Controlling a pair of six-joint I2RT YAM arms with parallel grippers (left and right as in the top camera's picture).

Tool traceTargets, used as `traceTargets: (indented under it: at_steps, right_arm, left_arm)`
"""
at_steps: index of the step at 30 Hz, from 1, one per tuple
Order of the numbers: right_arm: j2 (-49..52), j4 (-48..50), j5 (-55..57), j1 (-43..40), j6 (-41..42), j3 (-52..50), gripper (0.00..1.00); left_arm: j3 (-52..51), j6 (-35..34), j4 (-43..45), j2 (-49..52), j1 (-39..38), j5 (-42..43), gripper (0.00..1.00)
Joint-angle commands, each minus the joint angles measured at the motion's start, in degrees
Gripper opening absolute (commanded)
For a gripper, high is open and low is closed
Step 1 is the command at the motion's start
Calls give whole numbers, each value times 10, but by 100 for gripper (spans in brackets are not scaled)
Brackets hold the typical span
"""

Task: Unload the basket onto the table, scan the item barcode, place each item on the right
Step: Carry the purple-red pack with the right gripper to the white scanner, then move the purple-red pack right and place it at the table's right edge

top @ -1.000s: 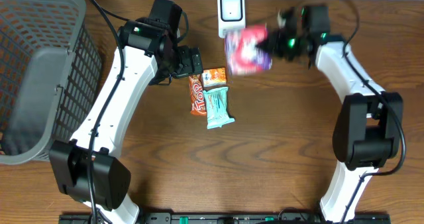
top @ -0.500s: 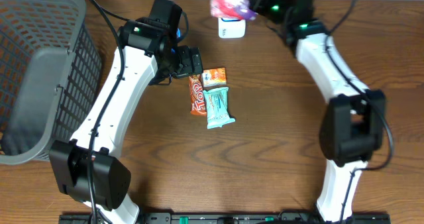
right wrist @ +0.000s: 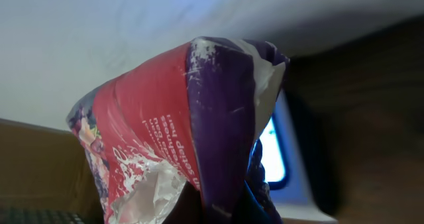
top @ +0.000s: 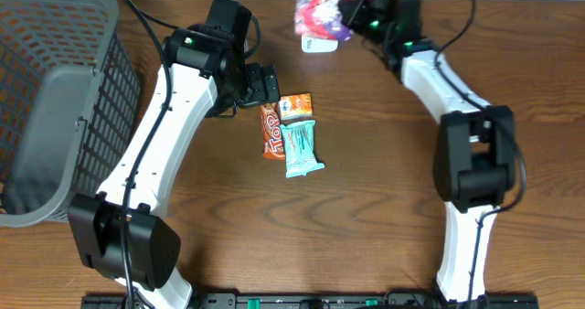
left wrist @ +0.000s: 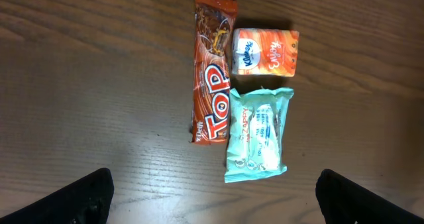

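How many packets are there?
4. Three lie on the table: the Top bar, the orange tissue pack, the teal packet. The right end effector holds the pink-purple bag above the scanner. The basket could hide more.

Far left, basket (top: 55, 99); centre, chocolate bar (top: 271, 132); back edge, snack bag (top: 323, 3) over scanner (top: 317, 43)

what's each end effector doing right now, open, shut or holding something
left end effector: open, holding nothing
right end effector: shut on the pink and purple bag
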Motion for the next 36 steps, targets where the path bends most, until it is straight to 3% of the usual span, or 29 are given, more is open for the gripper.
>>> traceTargets:
  at_steps: [1, 5, 12, 17, 20, 25, 26, 28, 29, 32, 36]
  right_arm:
    - [-83, -23, -17, -42, -31, 27, 1]
    - [-144, -136, 16, -100, -99, 27, 1]
    - [-190, -382, 198, -221, -228, 27, 1]
    - [-177, -459, 290, -286, -265, 24, 2]
    - [-164, -466, 340, -312, -286, 24, 9]
    - [-136, -492, 503, -348, -293, 24, 33]
    - [-131, -501, 520, -355, -294, 24, 45]
    - [-120, -513, 530, -368, -303, 24, 91]
    - [-115, -521, 529, -373, -303, 24, 99]
    - [-111, -538, 472, -380, -319, 24, 99]
    - [-111, -537, 292, -373, -379, 25, 99]
  left_arm:
    - [-4, 9, -1, 4, 1, -7, 98]
    - [-4, 9, -2, 4, 1, -7, 98]
    - [-4, 9, -1, 4, 1, -7, 98]
    - [-4, 9, -1, 4, 1, -7, 98]
    - [-4, 9, -1, 4, 1, -7, 98]
    - [-4, 9, -1, 4, 1, -7, 98]
    - [-4, 9, -1, 4, 1, -7, 98]
    - [-4, 9, -1, 4, 1, -7, 98]
    - [-4, 9, -1, 4, 1, -7, 98]
    - [-4, 10, -1, 4, 1, -8, 98]
    - [-4, 9, -2, 4, 1, -7, 98]
